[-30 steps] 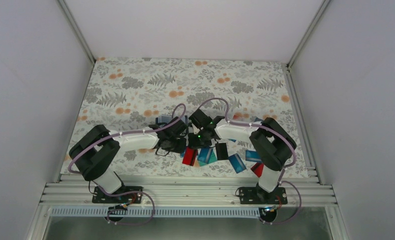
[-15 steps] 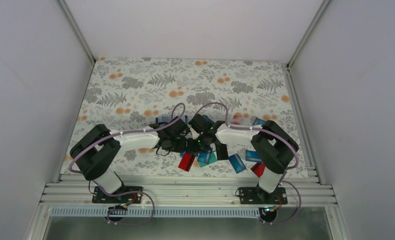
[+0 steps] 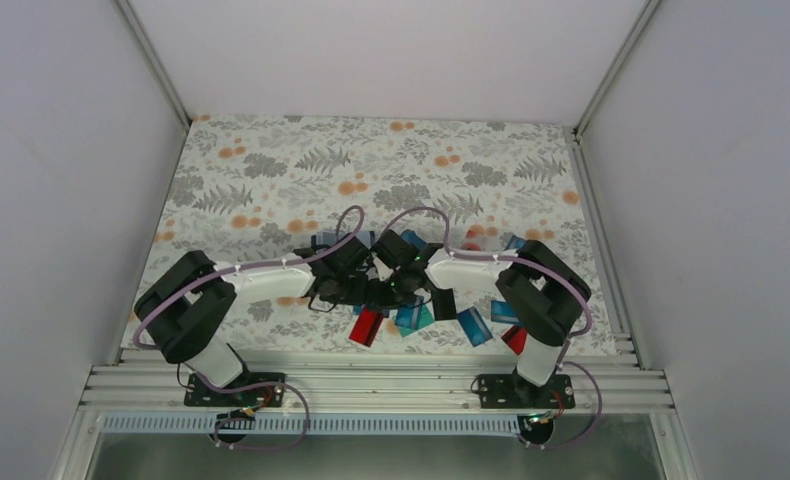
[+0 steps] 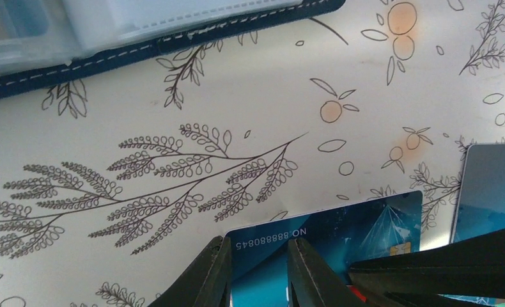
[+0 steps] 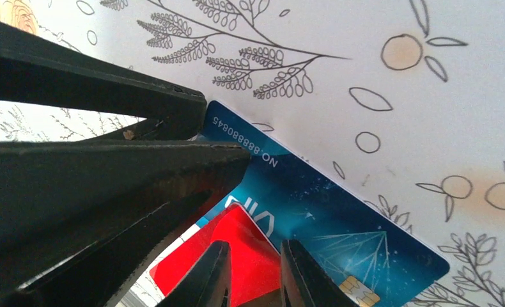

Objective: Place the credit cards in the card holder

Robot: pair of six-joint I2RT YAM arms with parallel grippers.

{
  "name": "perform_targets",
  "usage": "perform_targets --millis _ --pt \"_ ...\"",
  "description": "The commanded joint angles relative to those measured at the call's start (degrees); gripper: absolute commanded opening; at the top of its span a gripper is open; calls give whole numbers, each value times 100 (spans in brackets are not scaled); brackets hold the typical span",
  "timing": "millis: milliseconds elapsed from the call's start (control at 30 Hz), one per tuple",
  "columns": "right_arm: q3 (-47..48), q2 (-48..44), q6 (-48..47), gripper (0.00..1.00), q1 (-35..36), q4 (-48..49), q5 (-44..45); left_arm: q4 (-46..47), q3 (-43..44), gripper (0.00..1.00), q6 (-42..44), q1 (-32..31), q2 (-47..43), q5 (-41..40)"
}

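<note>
Left gripper (image 4: 256, 243) narrowly ajar, tips on blue card (image 4: 352, 230), probably pinning it; right gripper (image 5: 255, 246) likewise ajar over overlapping red card (image 5: 240, 233), probably separating them; nothing pinched.

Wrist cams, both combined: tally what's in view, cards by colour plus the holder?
Blue cards: 2
Red card: 1
Holder: 1
Total: 4
</note>
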Motion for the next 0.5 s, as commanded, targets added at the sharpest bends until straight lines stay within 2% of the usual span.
perform_targets --millis 0,467 --pt "-168 265 -319 20 723 108 -326 -122 -197 24 231 -162 264 186" --pt "-621 -199 -162 21 1037 502 -255 215 -749 24 -419 21 -323 535"
